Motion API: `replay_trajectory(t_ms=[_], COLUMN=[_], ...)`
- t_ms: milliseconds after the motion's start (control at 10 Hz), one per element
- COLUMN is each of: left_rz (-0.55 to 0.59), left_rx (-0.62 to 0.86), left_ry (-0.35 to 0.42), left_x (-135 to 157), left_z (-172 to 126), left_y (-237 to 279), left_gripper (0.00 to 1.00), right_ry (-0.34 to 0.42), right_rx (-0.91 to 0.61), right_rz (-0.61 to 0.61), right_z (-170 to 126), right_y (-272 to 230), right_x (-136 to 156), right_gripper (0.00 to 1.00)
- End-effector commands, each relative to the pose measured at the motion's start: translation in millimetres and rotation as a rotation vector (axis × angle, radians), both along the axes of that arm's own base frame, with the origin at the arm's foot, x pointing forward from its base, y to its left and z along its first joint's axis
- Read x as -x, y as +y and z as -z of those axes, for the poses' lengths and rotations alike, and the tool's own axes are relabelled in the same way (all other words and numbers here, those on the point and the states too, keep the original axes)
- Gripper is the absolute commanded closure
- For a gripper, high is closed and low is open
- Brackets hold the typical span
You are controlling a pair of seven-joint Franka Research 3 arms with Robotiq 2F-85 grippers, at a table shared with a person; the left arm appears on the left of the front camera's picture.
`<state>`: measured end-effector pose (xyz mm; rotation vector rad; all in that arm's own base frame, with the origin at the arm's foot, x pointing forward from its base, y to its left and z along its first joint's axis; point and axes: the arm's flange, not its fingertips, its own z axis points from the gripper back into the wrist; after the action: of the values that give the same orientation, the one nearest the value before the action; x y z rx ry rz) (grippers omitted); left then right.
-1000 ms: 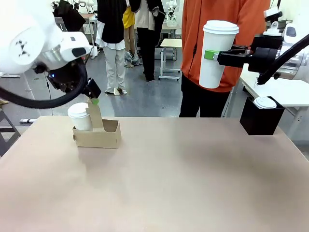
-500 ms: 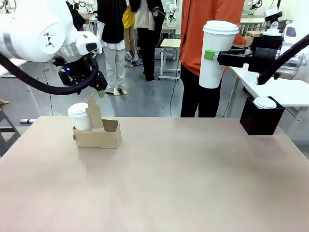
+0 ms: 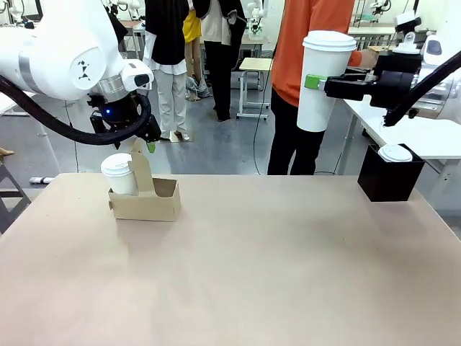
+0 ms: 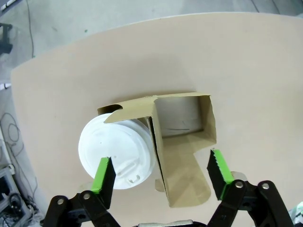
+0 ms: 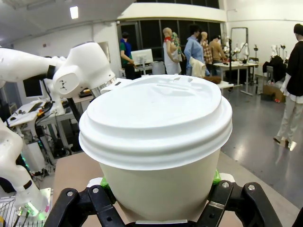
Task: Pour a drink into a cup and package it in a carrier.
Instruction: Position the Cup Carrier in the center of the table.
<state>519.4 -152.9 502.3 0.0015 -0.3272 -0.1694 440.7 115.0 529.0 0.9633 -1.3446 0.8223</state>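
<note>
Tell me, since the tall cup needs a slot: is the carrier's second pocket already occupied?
No: in the left wrist view the carrier pocket beside the short lidded cup is bare cardboard.

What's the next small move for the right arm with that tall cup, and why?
Probably swing the right gripper, shut on the tall cup, left and down toward the empty pocket of the carrier. The cup is lidded and held high, far from the carrier; the short cup fills the other pocket, and the open left gripper hovers above the handle.

One tall cup [image 3: 322, 86], two other cups [image 3: 119, 175] [image 3: 395, 153], one carrier [image 3: 155, 205], one box [image 3: 385, 184].
</note>
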Motion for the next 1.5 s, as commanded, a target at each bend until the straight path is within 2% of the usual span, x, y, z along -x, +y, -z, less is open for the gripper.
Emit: replay_trajectory(t_ms=[0, 100, 200, 300, 800, 900, 1000, 1300, 1400], left_rz=[-0.035, -0.046, -0.048, -0.05, -0.059, -0.036, -0.025, -0.027, -0.073], left_rx=[-0.019, -0.019, -0.018, -0.017, -0.016, 0.013, 0.006, 0.005, 0.044], left_ry=[0.004, 0.007, 0.006, 0.005, 0.011, 0.093, 0.015, 0.032, 0.001], left_x=[-2, -2, -2, -2, -6, -5, -2, -1, 8], left_z=[-8, -6, -4, -3, 1, 2, 4, 4, -7], left_y=[-4, -4, -4, -5, -6, -6, -2, -3, -1], left_gripper=[0.59, 1.0, 0.64, 1.0, 1.0, 1.0, 1.0, 0.98, 0.98], right_ry=[-0.007, -0.007, -0.007, -0.007, -0.007, -0.007, -0.007, -0.007, -0.007], right_rx=[-0.01, -0.01, -0.01, -0.01, -0.01, -0.01, -0.01, -0.01, -0.01], right_rz=[-0.004, -0.004, -0.004, -0.004, -0.004, -0.004, -0.004, -0.004, -0.004], right_z=[-4, -4, -4, -4, -4, -4, -4, -4, -4], right_y=[2, 2, 2, 2, 2, 2, 2, 2, 2], right_x=[-2, -2, -2, -2, -2, -2, -2, -2, -2], right_gripper=[0.2, 0.2, 0.2, 0.2, 0.2, 0.2, 0.2, 0.2, 0.2])
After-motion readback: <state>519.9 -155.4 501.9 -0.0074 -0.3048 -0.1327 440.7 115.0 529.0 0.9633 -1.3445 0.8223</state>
